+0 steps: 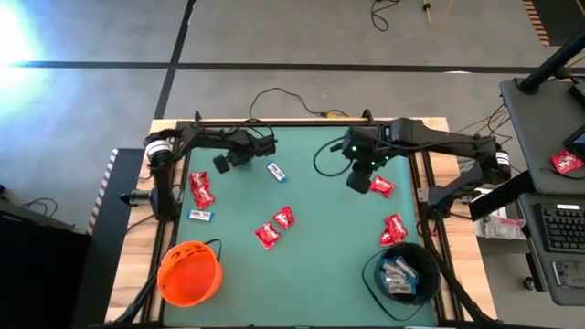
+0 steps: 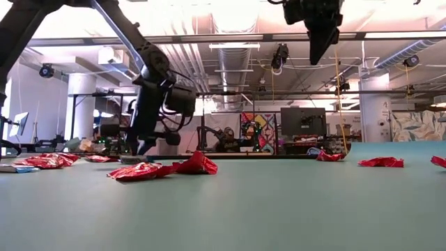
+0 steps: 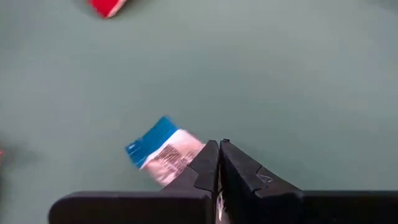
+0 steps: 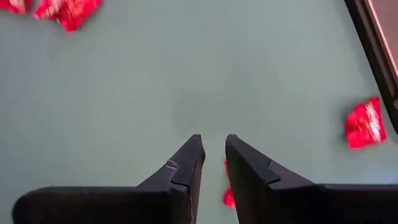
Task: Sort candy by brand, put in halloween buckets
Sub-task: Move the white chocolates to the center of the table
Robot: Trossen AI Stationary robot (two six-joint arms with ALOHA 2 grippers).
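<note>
Candy in shiny red wrappers (image 1: pixel 274 227) lies loose mid-mat between orange pail (image 1: pixel 190 273) and black pail (image 1: pixel 401 273); left gripper (image 3: pixel 219 163) clenched empty beside blue-and-white sweet (image 3: pixel 163 150), right gripper (image 4: pixel 213 162) slightly parted, empty, above red piece (image 4: pixel 229 195).

Overhead straight down on green table (image 1: pixel 320 265), level table-height view across it, two close downward wrist views.

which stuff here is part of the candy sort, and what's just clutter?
Job:
- red candies
- blue-and-white candies
- orange bucket, looks empty
- black bucket, blue-and-white candy inside
- left pincer, shut
- right pincer, slightly apart above the mat

Lying about:
- keyboard on side desk
- red wrapper on that desk
- cables behind the table
</note>
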